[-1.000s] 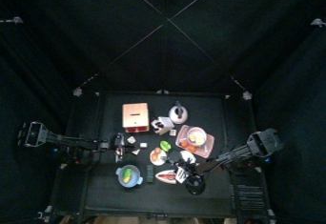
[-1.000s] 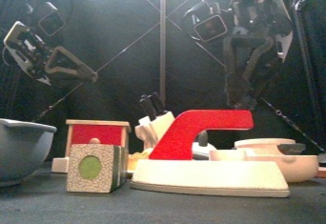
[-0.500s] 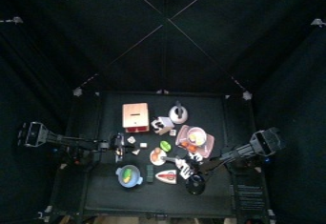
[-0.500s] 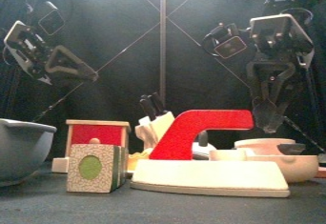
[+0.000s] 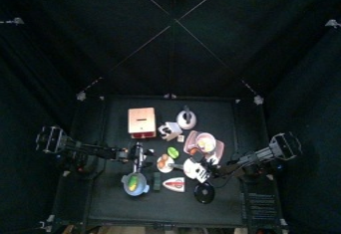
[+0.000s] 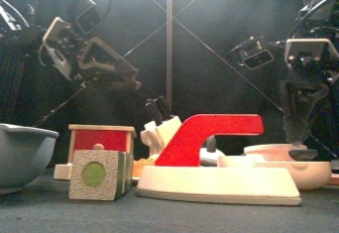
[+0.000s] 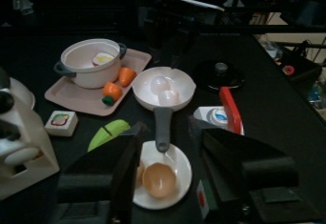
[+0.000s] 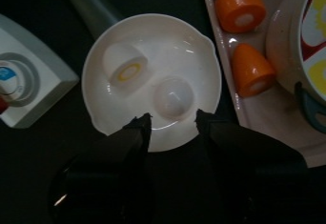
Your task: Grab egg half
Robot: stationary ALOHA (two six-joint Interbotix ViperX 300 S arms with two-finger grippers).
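Observation:
An egg half with a yellow yolk (image 8: 128,71) lies in a white long-handled pan (image 8: 114,47), next to a paler white half (image 8: 173,96). My right gripper (image 8: 178,125) hangs open just above this pan, over its near rim; it also shows in the top view (image 5: 202,168). The left wrist view shows the same pan (image 7: 166,87). It also shows a small white plate (image 7: 178,161) with a brown egg-like piece (image 7: 155,178). My left gripper (image 7: 174,144) is open left of that plate and shows in the top view (image 5: 142,158). Another egg half (image 7: 102,58) sits in a white pot (image 7: 91,71).
The pot stands on a pink tray (image 7: 64,94) with carrots (image 7: 125,76). A red-and-white toy iron, a block with a green circle (image 6: 97,168) and a grey bowl (image 6: 20,158) crowd the table's front. A pink box (image 5: 140,120) stands further back.
My left gripper has moved in toward the table's middle, left of the small plate. My right gripper has shifted right in the front view and dropped lower, over the white pan.

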